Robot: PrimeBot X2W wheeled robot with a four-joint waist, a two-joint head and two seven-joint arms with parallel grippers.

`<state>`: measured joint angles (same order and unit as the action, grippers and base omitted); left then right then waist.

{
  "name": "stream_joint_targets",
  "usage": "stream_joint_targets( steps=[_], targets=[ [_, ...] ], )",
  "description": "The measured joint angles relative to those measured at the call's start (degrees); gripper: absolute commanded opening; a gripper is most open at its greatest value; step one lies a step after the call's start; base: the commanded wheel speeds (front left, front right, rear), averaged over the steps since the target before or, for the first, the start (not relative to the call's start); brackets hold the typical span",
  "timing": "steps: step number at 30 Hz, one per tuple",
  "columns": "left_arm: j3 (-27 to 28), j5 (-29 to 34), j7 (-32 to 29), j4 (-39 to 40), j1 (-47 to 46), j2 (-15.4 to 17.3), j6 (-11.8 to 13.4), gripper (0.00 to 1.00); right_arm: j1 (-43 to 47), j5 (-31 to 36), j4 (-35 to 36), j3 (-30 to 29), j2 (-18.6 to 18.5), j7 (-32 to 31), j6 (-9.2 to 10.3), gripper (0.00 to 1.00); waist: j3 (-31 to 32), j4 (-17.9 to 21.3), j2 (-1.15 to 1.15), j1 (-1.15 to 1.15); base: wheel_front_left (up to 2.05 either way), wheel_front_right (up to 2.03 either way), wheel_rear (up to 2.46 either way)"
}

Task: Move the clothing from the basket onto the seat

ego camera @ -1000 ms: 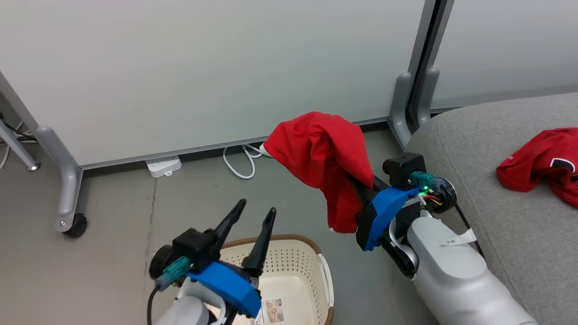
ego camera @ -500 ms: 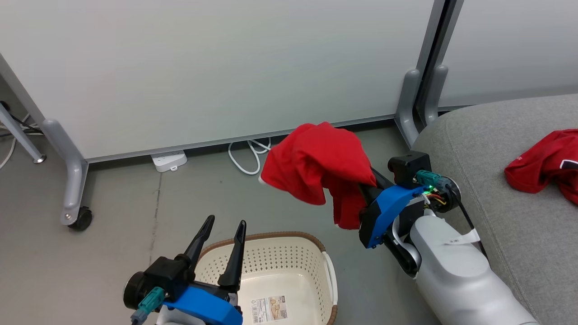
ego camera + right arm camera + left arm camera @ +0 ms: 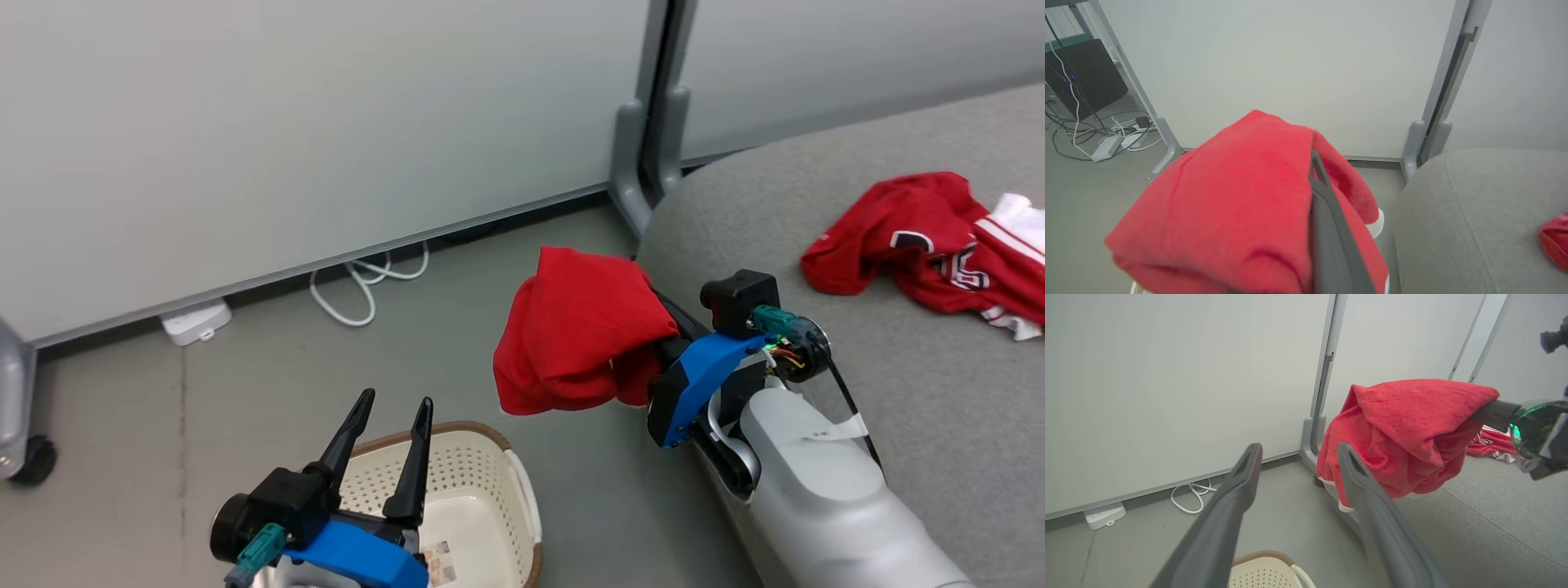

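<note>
One shirt (image 3: 580, 335) left to land
Jersey (image 3: 922, 245) on seat (image 3: 939, 392); our right claw (image 3: 1319, 192) grips shirt, left claw (image 3: 396, 408) open.

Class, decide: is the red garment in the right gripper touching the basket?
Apart. The head view shows bare floor between the red garment and the basket.

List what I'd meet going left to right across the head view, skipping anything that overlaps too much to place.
White plastic power strip → looped white cable → plain red fabric garment, held up off the floor → red jersey with navy-and-white lettering, lying on the grey upholstered seat.
</note>
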<state>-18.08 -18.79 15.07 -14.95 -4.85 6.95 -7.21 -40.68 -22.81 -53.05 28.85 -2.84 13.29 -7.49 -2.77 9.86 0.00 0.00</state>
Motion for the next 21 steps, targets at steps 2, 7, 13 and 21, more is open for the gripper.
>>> stream_joint_targets(
  steps=[2, 7, 13, 21],
  targets=[
    [0.30, -0.02, 0.00, 0.08, -0.08, -0.11, 0.00, 1.00, -0.02, 0.25, -0.40, -0.68, 0.01, 0.18, 0.00, 0.00, -0.24, 2.35, 0.00, 0.00, 0.00, 0.00, 0.00],
    [0.29, 0.08, 0.00, 0.22, -0.30, -0.40, -0.01, 1.00, -0.02, 1.18, -1.13, -2.09, -0.03, 0.55, 0.01, 0.00, -0.74, 8.65, 0.00, 0.00, 0.00, 0.00, 0.00],
    [-0.16, 0.24, 0.00, 0.24, -0.66, -0.12, -0.22, 1.00, 0.00, 1.05, -0.64, -3.19, -0.08, 0.93, 0.01, 0.00, -1.59, 16.42, 0.00, 0.00, 0.00, 0.00, 0.00],
    [-4.56, 0.08, 0.00, -1.10, -4.68, 1.52, -0.23, 1.00, 0.50, 1.71, 0.11, -7.25, -0.15, 1.43, 0.01, 0.00, -4.94, 21.57, 0.00, 0.00, 0.00, 0.00, 0.00]
  ],
)
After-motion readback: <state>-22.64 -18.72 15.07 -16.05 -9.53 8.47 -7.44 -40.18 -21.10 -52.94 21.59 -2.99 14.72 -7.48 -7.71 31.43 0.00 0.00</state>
